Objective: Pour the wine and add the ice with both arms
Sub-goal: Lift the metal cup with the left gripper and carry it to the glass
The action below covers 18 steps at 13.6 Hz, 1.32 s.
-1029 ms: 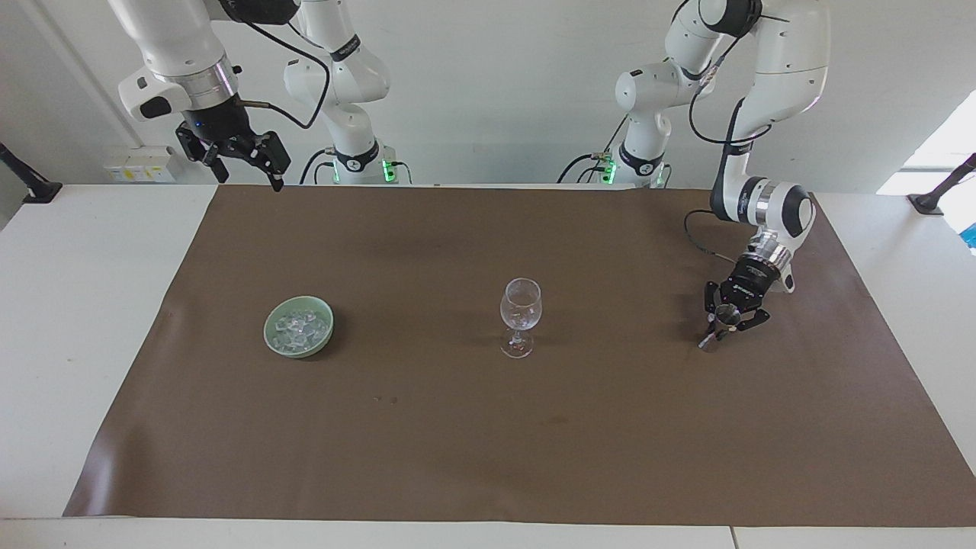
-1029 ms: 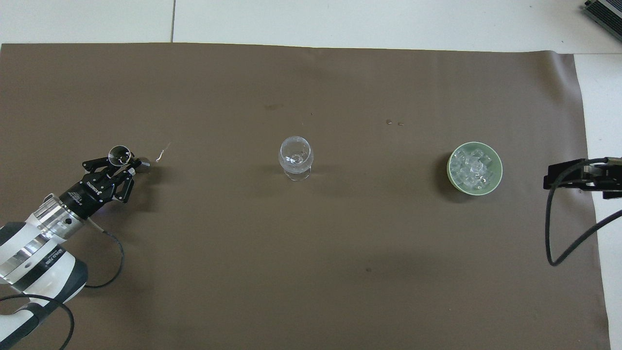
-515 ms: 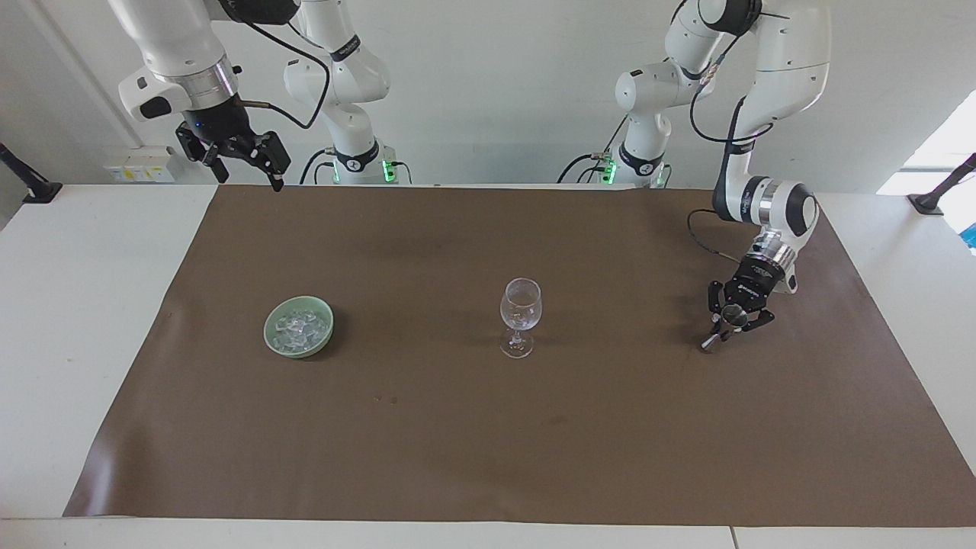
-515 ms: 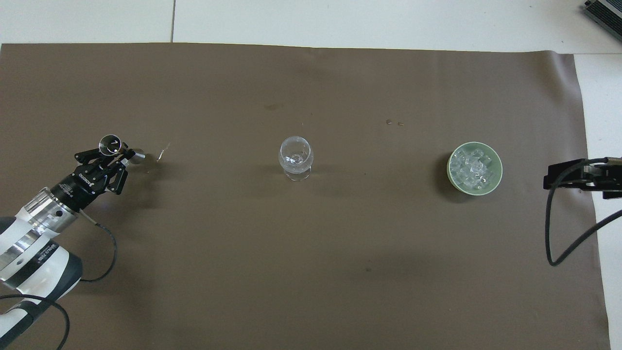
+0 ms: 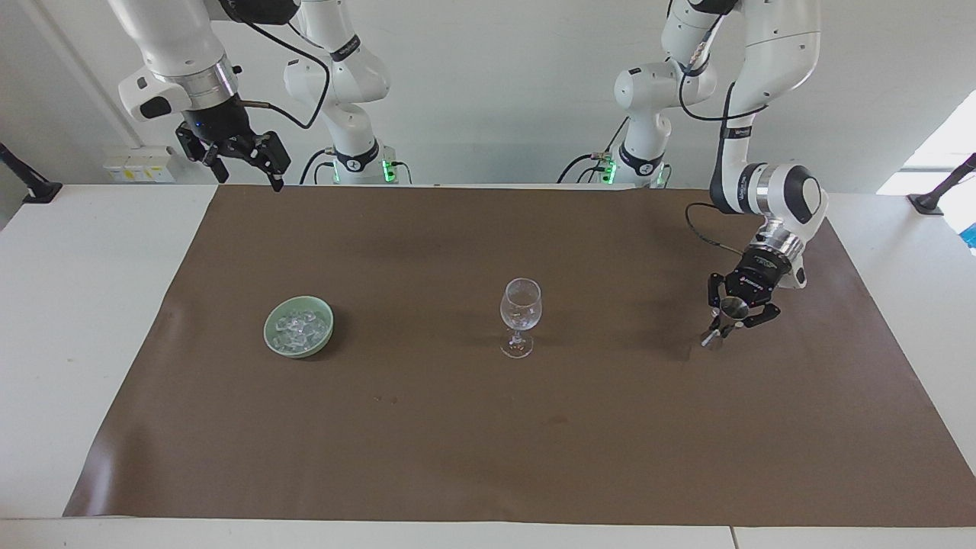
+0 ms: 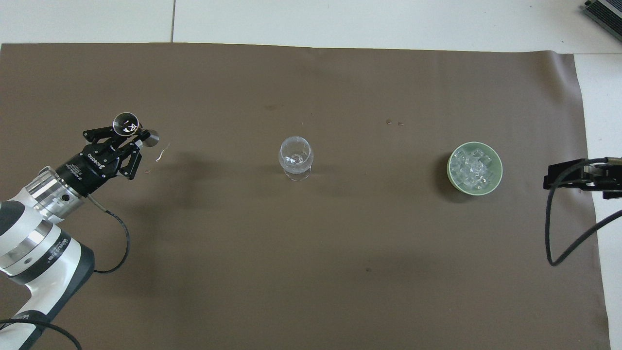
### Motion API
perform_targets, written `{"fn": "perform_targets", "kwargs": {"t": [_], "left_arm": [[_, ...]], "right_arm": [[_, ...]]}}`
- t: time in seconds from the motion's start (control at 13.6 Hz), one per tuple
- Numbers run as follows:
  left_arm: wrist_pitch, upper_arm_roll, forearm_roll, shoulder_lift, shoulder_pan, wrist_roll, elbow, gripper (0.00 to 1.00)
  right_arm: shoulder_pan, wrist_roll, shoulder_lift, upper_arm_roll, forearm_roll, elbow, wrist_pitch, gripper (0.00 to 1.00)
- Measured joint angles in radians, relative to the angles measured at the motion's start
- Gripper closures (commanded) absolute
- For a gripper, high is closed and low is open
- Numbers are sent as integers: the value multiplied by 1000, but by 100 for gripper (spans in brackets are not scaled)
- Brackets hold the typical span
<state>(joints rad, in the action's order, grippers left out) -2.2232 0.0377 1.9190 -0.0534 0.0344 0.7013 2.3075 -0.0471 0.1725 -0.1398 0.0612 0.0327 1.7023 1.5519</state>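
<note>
An empty clear wine glass [image 5: 521, 313] [image 6: 296, 155] stands upright at the middle of the brown mat. A green bowl [image 5: 267, 330] [image 6: 449, 168] holding several ice cubes [image 5: 297, 325] [image 6: 472, 167] sits toward the right arm's end. My left gripper [image 5: 733, 314] [image 6: 127, 136] is shut on a small metal jigger [image 5: 733, 307] [image 6: 125, 123], held tilted well above the mat toward the left arm's end. My right gripper [image 5: 250, 177] [image 6: 578, 177] waits open and empty, high over the mat's edge at the right arm's end.
The brown mat [image 5: 488, 450] [image 6: 311, 253] covers most of the white table. Two tiny specks [image 5: 385, 399] [image 6: 393, 122] lie on it, farther from the robots than the bowl. A black cable [image 6: 551, 228] hangs from the right wrist.
My left gripper has lifted the jigger higher above the mat. The right arm, glass and bowl have not moved.
</note>
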Motion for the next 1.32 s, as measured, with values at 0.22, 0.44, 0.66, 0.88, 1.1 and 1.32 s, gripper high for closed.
{"fn": "perform_targets", "kwargs": {"t": [0.22, 0.44, 0.66, 0.88, 1.1, 1.32], "left_arm": [[-59, -2, 0, 44, -80, 35, 0, 100], [-63, -3, 0, 73, -153, 49, 0, 100], [-103, -3, 0, 91, -224, 62, 0, 100], [-225, -4, 0, 105, -319, 89, -3, 100], [-325, -9, 0, 109, -387, 101, -20, 100], [-521, -42, 0, 109, -475, 125, -66, 100]], "right_arm": [[0, 0, 0, 0, 0, 0, 0, 0], [0, 0, 0, 0, 0, 0, 0, 0], [0, 0, 0, 0, 0, 0, 0, 0], [0, 0, 0, 0, 0, 0, 0, 0], [0, 0, 0, 0, 0, 0, 0, 0], [-1, 0, 0, 0, 0, 0, -3, 0]]}}
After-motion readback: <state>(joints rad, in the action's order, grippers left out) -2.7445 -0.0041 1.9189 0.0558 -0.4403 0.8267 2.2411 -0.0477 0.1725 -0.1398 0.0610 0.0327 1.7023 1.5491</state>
